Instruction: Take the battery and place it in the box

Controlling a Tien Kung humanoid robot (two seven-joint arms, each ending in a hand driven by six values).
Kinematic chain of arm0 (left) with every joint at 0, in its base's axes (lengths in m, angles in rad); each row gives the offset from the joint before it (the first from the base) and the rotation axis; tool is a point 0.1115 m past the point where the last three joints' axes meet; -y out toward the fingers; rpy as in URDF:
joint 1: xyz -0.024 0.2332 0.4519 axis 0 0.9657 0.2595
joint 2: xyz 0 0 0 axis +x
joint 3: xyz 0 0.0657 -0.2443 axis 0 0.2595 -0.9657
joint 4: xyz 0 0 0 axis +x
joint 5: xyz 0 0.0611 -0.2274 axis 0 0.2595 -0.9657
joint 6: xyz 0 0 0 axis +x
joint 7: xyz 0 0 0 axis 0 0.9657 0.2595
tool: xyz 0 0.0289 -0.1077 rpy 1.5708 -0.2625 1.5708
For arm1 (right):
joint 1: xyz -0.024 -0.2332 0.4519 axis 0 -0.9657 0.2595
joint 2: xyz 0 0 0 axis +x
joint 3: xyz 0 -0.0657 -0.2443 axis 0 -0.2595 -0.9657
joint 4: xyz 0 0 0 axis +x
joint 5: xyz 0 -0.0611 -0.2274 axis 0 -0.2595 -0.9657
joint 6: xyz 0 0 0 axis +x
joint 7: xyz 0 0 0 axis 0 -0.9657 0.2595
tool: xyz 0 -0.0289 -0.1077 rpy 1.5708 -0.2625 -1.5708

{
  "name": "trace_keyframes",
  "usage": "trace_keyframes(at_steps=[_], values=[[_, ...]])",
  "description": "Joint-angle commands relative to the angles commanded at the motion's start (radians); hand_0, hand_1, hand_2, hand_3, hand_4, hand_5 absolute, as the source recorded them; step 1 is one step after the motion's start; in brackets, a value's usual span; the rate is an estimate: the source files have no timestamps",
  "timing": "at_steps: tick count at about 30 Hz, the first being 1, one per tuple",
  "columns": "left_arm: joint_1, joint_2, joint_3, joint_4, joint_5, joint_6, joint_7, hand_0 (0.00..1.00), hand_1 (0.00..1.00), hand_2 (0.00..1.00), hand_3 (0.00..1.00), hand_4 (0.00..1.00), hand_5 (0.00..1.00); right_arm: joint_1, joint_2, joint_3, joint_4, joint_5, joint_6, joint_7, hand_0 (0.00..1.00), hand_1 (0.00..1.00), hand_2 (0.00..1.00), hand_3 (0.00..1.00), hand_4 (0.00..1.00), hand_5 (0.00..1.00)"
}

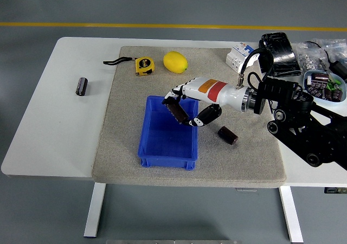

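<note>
My right hand (pixel 181 106) hangs over the blue box (pixel 167 131), above its right half, fingers (pixel 176 113) curled around a dark cylinder that I take to be a battery (pixel 177 114); it looks clamped between thumb and fingertips, though the grip itself is partly hidden. The cylinder's long axis runs slantwise, from upper left down to lower right, and it sits above the box's open floor, inside the rim's outline. So the drop point lies straight beneath my fingers; I judge letting go is what comes next.

The battery I hold is a short, dark brown-black cylinder. A second one like it (pixel 227 135) lies on the grey mat (pixel 119 119) just right of the box, and a third (pixel 81 86) lies on the bare desk (pixel 43 124) far left of the box.
</note>
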State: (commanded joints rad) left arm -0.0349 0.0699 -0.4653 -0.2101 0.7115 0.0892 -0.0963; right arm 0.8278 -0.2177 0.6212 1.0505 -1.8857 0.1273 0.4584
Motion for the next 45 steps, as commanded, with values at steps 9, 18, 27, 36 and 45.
trace_keyframes(at_steps=[9,18,27,36,45], values=[[0.005,0.001,-0.005,0.0,0.011,-0.003,0.002,0.688,0.709,0.833,0.823,0.722,0.998,-0.007,-0.02,0.009,-0.008,0.003,0.015,0.006,0.793,0.781,0.941,0.998,0.998,0.095],[0.011,-0.002,-0.003,0.002,0.001,-0.001,0.0,0.688,0.708,0.831,0.823,0.726,0.998,-0.053,-0.104,0.079,0.011,-0.06,-0.02,0.037,0.745,0.747,0.853,0.998,0.981,0.104],[0.011,-0.005,0.001,0.005,-0.005,-0.001,-0.004,0.688,0.707,0.83,0.823,0.727,0.998,-0.109,-0.232,0.071,-0.007,-0.079,-0.093,0.083,0.717,0.729,0.816,0.858,0.953,0.099],[0.009,-0.006,-0.013,0.005,0.022,-0.004,0.003,0.688,0.706,0.83,0.822,0.727,0.998,-0.125,-0.241,0.006,-0.026,-0.177,-0.138,0.088,0.719,0.727,0.815,0.85,0.933,0.082],[0.012,-0.005,-0.022,0.006,0.035,-0.006,0.006,0.688,0.706,0.828,0.821,0.726,0.998,-0.127,-0.241,-0.05,-0.044,-0.254,-0.183,0.101,0.712,0.725,0.825,0.853,0.914,0.066]])
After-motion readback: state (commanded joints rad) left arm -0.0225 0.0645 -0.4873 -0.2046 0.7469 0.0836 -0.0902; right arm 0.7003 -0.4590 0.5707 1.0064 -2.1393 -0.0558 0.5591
